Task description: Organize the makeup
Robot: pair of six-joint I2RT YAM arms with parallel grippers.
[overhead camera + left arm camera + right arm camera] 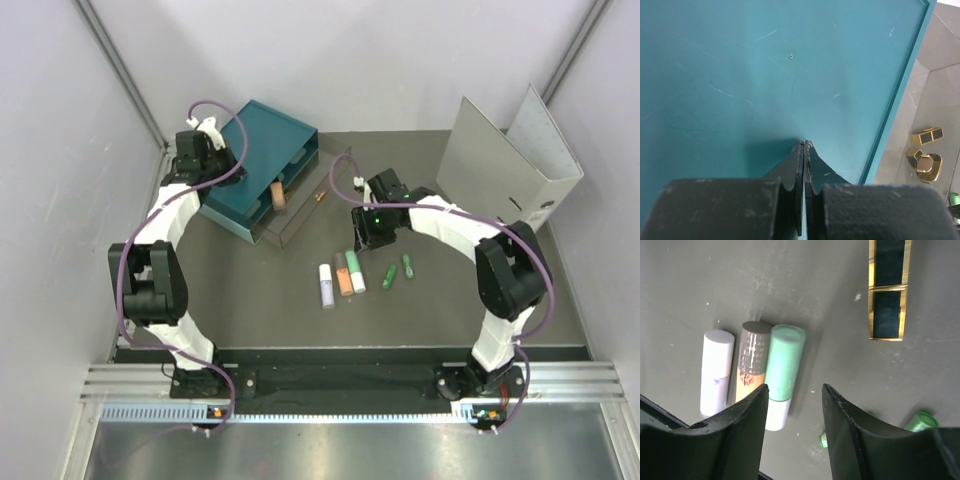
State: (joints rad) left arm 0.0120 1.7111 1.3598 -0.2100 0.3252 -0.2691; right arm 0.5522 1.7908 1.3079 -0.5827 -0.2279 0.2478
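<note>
Right gripper (794, 390): fingers apart, empty. Mint-green tube (783, 365) just beside one fingertip. Print on peach tube (751, 362) unreadable. Left gripper (804, 146): fingers together above teal drawer box (765, 75).

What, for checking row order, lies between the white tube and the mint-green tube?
The peach-orange tube, flanked by the white tube and mint-green tube; the right wrist view shows it.

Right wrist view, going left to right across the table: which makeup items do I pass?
white tube → grey-capped peach tube → mint green tube → black-and-gold case → bright green tube
</note>
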